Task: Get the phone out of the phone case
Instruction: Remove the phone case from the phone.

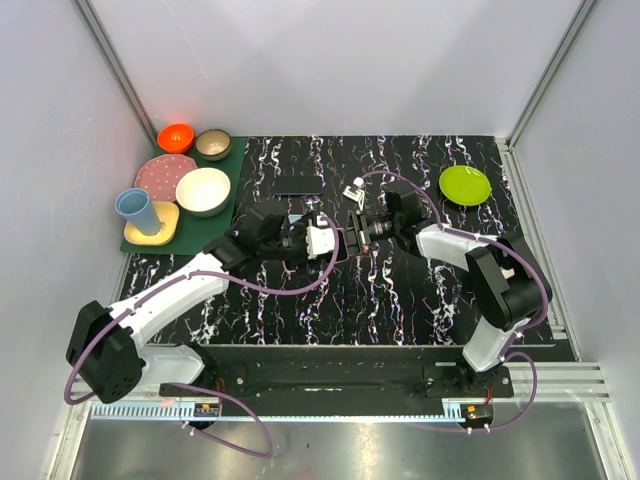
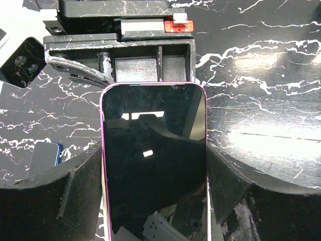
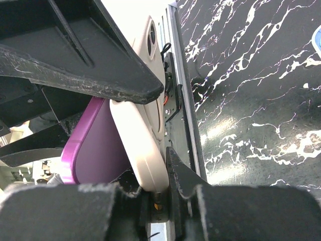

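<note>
Black surface (image 1: pixel 420 290) is lying under both arms: left end effector (image 1: pixel 306 243) is clasping the phone (image 2: pixel 153 150) by its sides (mid-surface), while right end effector (image 1: pixel 357 231) is pinching the case (image 3: pixel 138 135) by its edge.

**Robotics laboratory test cell**

White panel walls (image 1: pixel 330 60) on aluminium posts (image 1: pixel 112 60) enclose a black marbled table (image 1: pixel 400 300). The left arm (image 1: pixel 170 295) and right arm (image 1: pixel 500 285) are bolted to a near base plate (image 1: pixel 330 372). Prop crockery (image 1: pixel 203 190) sits far left.
</note>
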Tool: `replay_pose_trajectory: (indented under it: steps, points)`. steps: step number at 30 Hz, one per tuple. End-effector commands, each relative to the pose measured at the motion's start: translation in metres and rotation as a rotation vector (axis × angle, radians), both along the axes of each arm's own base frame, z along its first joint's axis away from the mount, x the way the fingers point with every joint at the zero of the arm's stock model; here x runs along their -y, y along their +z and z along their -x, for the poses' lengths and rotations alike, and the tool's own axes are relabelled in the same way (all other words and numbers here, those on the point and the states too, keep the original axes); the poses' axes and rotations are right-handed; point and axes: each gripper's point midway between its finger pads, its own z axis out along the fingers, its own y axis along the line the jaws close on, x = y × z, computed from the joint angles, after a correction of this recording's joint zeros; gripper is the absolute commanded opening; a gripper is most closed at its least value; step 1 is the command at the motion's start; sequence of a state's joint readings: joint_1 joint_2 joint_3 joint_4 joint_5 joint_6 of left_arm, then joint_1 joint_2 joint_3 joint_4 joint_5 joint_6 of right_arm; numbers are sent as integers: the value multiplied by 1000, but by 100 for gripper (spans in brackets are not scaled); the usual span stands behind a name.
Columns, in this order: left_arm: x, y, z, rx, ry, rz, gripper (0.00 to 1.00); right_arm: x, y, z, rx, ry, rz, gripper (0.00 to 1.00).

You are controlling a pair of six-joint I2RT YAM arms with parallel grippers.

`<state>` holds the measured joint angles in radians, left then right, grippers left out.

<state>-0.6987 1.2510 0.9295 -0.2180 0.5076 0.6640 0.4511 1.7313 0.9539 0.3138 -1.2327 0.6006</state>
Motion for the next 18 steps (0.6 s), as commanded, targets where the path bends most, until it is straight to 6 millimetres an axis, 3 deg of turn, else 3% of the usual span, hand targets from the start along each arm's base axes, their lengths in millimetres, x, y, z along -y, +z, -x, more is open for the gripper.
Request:
replay_pose_trajectory:
  steps: [1,18]
  points:
    - [16,44,24,145,-142,112,12,11,-5,-35,-91,-145,48,0]
    - [15,53,22,176,-112,139,12,14,-15,-39,-133,-157,64,0]
